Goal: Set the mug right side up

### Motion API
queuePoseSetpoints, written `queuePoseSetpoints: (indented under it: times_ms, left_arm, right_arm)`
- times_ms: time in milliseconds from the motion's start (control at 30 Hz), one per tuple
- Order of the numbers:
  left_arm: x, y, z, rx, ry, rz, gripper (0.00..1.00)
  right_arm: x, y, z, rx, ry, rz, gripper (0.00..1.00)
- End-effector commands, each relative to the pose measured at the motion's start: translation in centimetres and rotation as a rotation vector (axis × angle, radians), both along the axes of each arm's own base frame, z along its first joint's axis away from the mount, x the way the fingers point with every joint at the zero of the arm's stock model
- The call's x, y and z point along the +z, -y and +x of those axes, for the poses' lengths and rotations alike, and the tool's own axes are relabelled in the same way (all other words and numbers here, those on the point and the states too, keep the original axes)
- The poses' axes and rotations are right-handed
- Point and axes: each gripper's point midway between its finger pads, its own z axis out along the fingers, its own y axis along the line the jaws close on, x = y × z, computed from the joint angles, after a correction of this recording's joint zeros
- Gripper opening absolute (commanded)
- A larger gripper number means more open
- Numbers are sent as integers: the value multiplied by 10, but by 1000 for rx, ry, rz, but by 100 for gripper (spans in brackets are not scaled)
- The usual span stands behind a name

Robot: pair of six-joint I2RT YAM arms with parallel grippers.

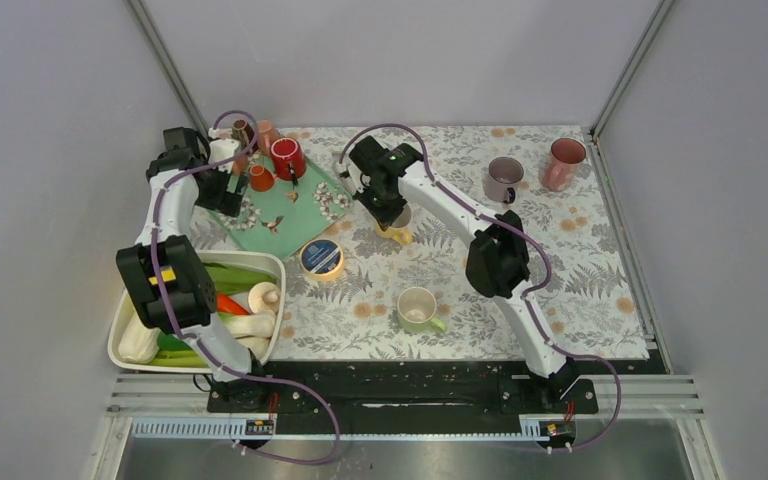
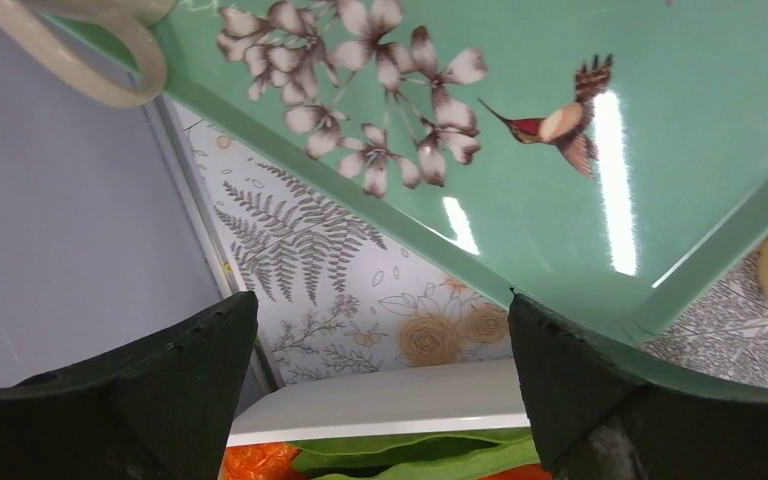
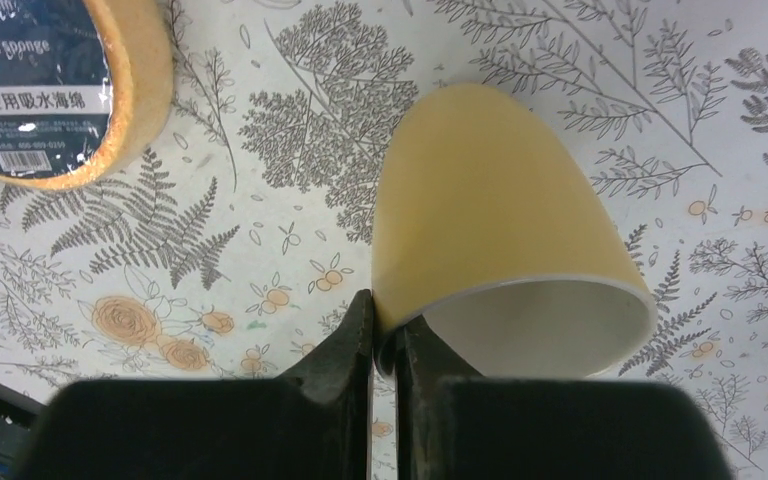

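A yellow mug (image 3: 490, 210) with a white inside lies tilted, its mouth towards the right wrist camera. My right gripper (image 3: 387, 325) is shut on its rim, one finger outside the wall and one inside. In the top view the mug (image 1: 398, 234) shows just below the right gripper (image 1: 390, 215), near the middle of the table. My left gripper (image 2: 380, 330) is open and empty, over the near edge of the green tray (image 2: 660, 180); in the top view it (image 1: 228, 195) hangs at the tray's left side.
The green tray (image 1: 290, 215) carries a red mug (image 1: 287, 156) and small cups. A round sponge (image 1: 321, 258), a green mug (image 1: 418, 308), a purple mug (image 1: 504, 178) and a pink cup (image 1: 563, 162) stand on the cloth. A white bin (image 1: 125, 325) of vegetables sits front left.
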Motion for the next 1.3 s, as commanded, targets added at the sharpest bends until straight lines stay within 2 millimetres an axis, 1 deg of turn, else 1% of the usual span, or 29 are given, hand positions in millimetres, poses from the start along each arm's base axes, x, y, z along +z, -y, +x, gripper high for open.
queuePoseSetpoints:
  times_ms: [0,33,67,100,200,267,333,433,467,567,600,633,700,800,833,900,967,1000,1033,1067,1133,1200,1267]
  left_arm:
    - [16,-31,22,62,77,64,99]
    - [14,-35,24,71,77,67,99]
    - [14,-39,27,77,81,71,99]
    - [14,-43,31,85,87,76,99]
    - [17,-59,45,124,118,104,99]
    - [19,-70,55,146,139,108,99]
    - [18,-81,66,166,154,106,99]
    - [11,-96,84,183,158,105,98]
    - [9,-101,89,181,163,107,97]
    - [-5,-115,103,195,158,107,92]
    - [-10,-119,109,202,155,104,91]
    - [-9,-124,116,212,167,107,90]
    - [-18,-131,124,227,163,108,88]
    - [-27,-137,135,247,165,110,86]
    - [-33,-139,138,248,160,107,85]
    - [-39,-140,144,241,162,101,82]
    - [-44,-138,149,219,157,89,74]
    - [-47,-137,150,215,155,80,68]
    - [-48,-136,151,210,153,72,59]
    - [-51,-134,150,207,148,64,50]
    - [-51,-131,148,204,144,52,24]
    - [-49,-129,143,214,139,45,2]
    - [-44,-127,134,230,138,38,0]
  right_arm:
    - [15,6,0,23,31,-38,21]
    - [16,5,0,26,37,-39,28]
    - [18,4,1,29,44,-34,37]
    - [20,2,0,35,50,-25,43]
    - [36,-7,-1,50,84,16,56]
    - [50,-8,0,49,128,28,61]
    - [64,-10,-4,60,157,57,67]
    - [85,-11,-11,70,188,121,71]
    - [91,-11,-13,70,203,138,71]
    - [105,-6,-26,73,217,194,72]
    - [108,-4,-28,67,226,204,72]
    - [111,-2,-31,62,239,215,72]
    - [116,3,-33,45,263,235,72]
    - [119,8,-39,29,282,259,72]
    - [119,10,-41,25,284,264,72]
    - [120,13,-43,20,289,273,72]
    - [118,15,-46,19,286,271,72]
    - [117,19,-46,9,296,259,72]
    - [117,21,-45,4,301,254,71]
    - [115,22,-46,1,299,248,71]
    - [115,23,-47,-2,296,249,72]
    - [114,23,-49,0,291,251,72]
    - [114,25,-50,-2,289,255,72]
